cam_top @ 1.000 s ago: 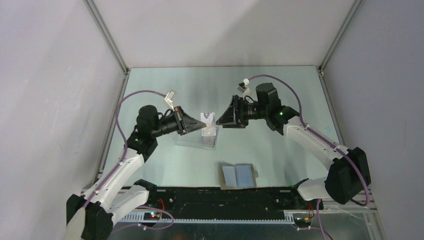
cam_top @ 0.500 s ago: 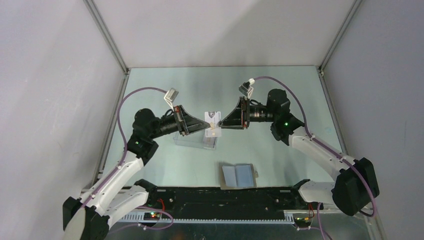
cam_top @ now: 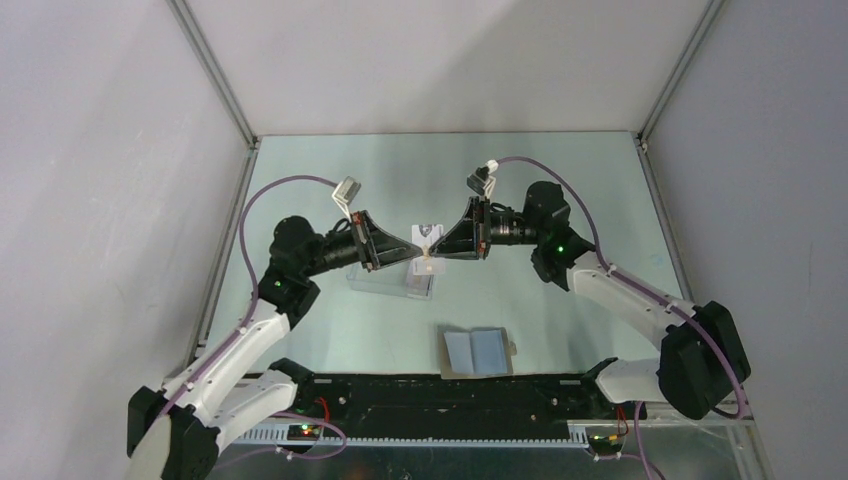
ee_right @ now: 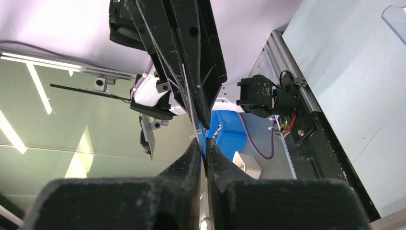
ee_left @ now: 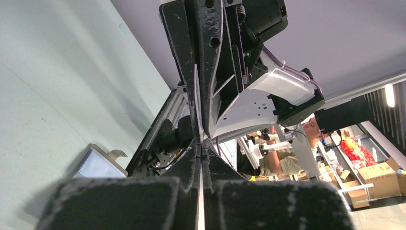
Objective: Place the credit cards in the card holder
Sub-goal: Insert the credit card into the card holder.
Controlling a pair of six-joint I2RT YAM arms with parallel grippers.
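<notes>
A pale credit card [cam_top: 428, 232] hangs in the air above the table's middle, held from both sides. My left gripper [cam_top: 412, 249] is shut on its left edge. My right gripper [cam_top: 437, 242] is shut on its right edge. In the left wrist view the card [ee_left: 200, 201] shows edge-on as a thin white line between the closed fingers of my left gripper [ee_left: 201, 148]. The right wrist view has the card [ee_right: 190, 105] edge-on too, running into my right gripper [ee_right: 203, 143]. The card holder [cam_top: 477, 352] lies open near the front, blue lining up, and also shows in the left wrist view [ee_left: 98, 165].
A clear plastic box [cam_top: 385, 280] lies flat just below the two grippers, with another pale card-like piece [cam_top: 425, 267] at its right end. Metal frame rails [cam_top: 225, 250] border the table on both sides. The arm bases [cam_top: 450, 395] stand along the front edge.
The right gripper has moved left to the card and its jaws have gone from open to shut on the card's right edge. The left gripper has kept its hold, shifting slightly.
</notes>
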